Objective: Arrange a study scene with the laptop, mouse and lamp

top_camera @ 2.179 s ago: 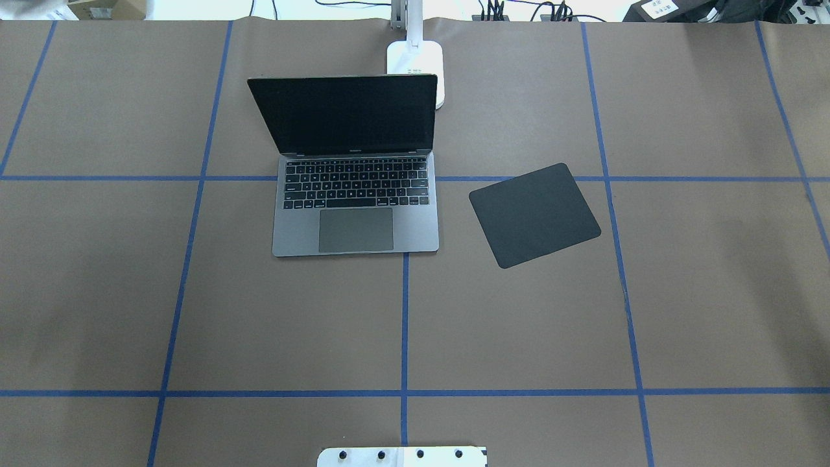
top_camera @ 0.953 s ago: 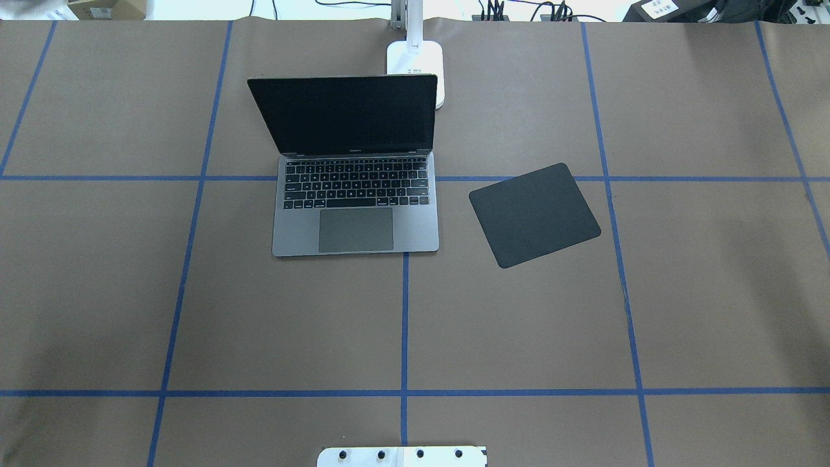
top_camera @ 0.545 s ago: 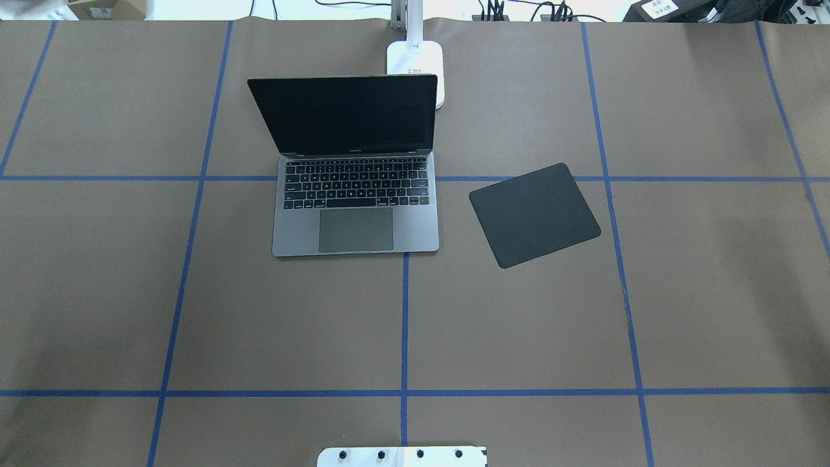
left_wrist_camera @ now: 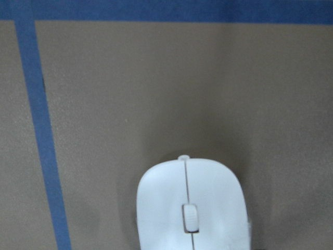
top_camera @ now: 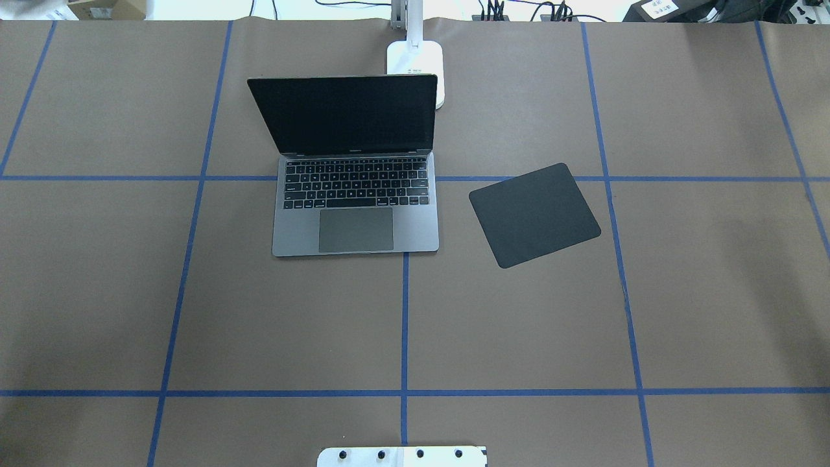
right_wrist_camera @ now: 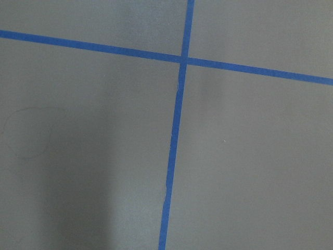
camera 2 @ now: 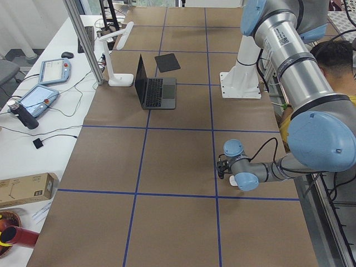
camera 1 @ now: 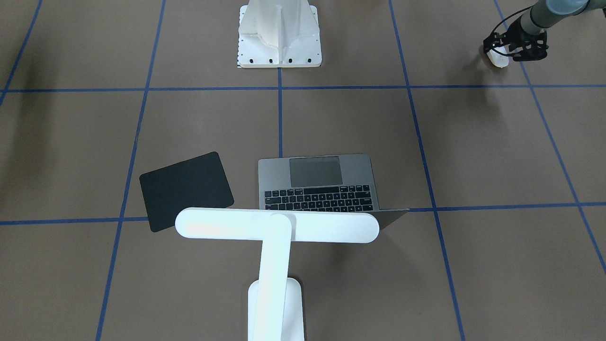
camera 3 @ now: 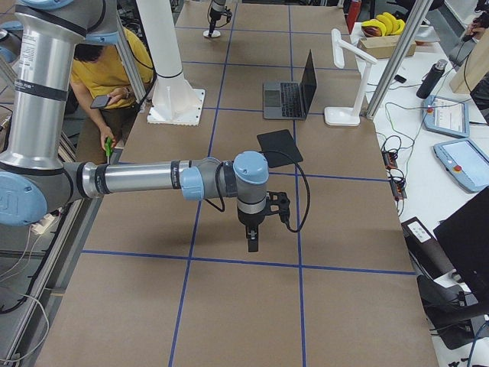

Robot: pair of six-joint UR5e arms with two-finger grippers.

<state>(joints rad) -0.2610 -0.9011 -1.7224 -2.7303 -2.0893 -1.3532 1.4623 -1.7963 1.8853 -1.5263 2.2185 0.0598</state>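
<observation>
The white mouse (camera 1: 498, 58) lies on the brown table near the robot's side, far from the laptop. My left gripper (camera 1: 509, 47) hovers right over it and looks open, its black fingers to either side. In the left wrist view the mouse (left_wrist_camera: 190, 208) fills the bottom centre, with no fingers showing. The grey laptop (top_camera: 355, 220) stands open in the middle. The white lamp (camera 1: 277, 225) stands behind its screen. My right gripper (camera 3: 252, 243) points down over bare table; I cannot tell its state.
A flat black mat (top_camera: 535, 215) lies askew to the right of the laptop. The white robot pedestal (camera 1: 279, 35) is bolted at the near edge. A person in a yellow shirt (camera 3: 114, 69) sits beside the table. Blue tape lines grid the brown paper.
</observation>
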